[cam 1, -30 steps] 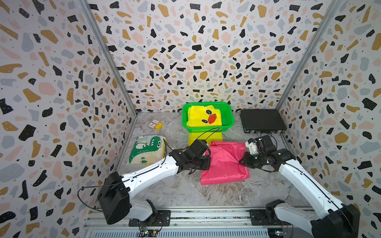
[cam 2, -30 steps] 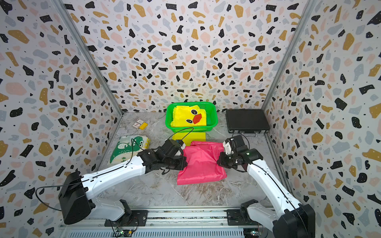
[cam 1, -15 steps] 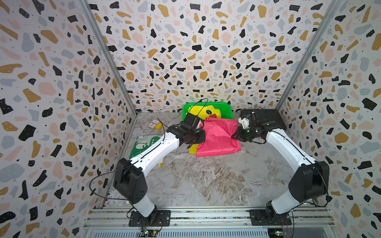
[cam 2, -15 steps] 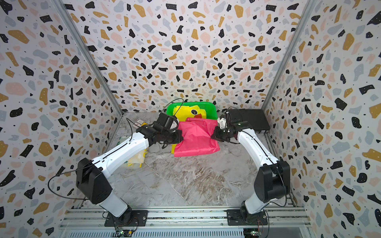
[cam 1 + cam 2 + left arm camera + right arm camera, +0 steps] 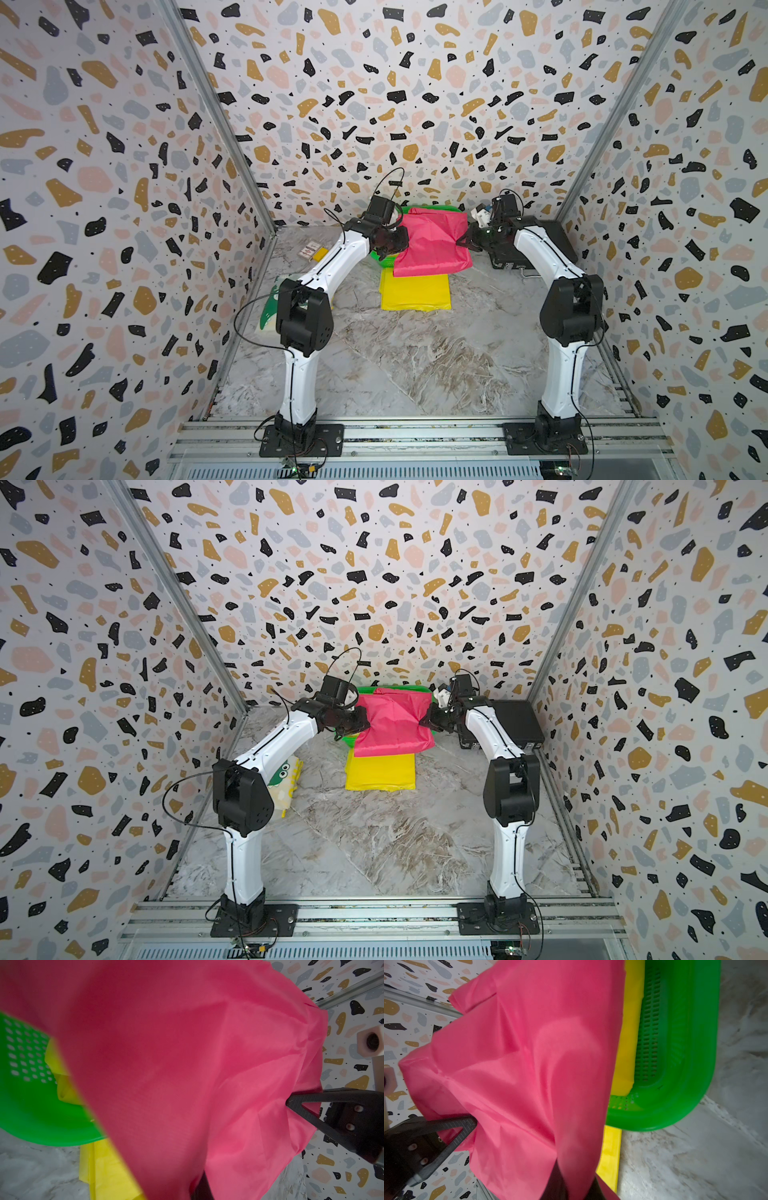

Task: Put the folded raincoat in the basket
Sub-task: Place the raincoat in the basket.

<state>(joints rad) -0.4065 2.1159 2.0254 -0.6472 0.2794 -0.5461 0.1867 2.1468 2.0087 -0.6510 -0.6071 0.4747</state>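
Observation:
The folded raincoat (image 5: 432,245) is pink and hangs stretched between my two grippers, raised over the green basket (image 5: 383,261) at the back. My left gripper (image 5: 401,242) is shut on its left edge and my right gripper (image 5: 463,241) is shut on its right edge. In both top views the raincoat (image 5: 392,725) hides most of the basket (image 5: 348,740). The left wrist view shows the pink cloth (image 5: 187,1064) above the basket's perforated wall (image 5: 31,1105). In the right wrist view the raincoat (image 5: 519,1064) hangs over the basket rim (image 5: 691,1064), where yellow cloth (image 5: 629,1043) lies inside.
A yellow folded sheet (image 5: 415,291) lies on the marble floor just in front of the basket. A flat black briefcase (image 5: 555,239) sits at the back right, behind my right arm. A dinosaur-print folded cloth (image 5: 286,779) lies by the left wall, with small cards (image 5: 309,250) farther back.
Both arms lifted the pink raincoat off the floor and carried it back over the basket. The yellow sheet that it partly covered now shows.

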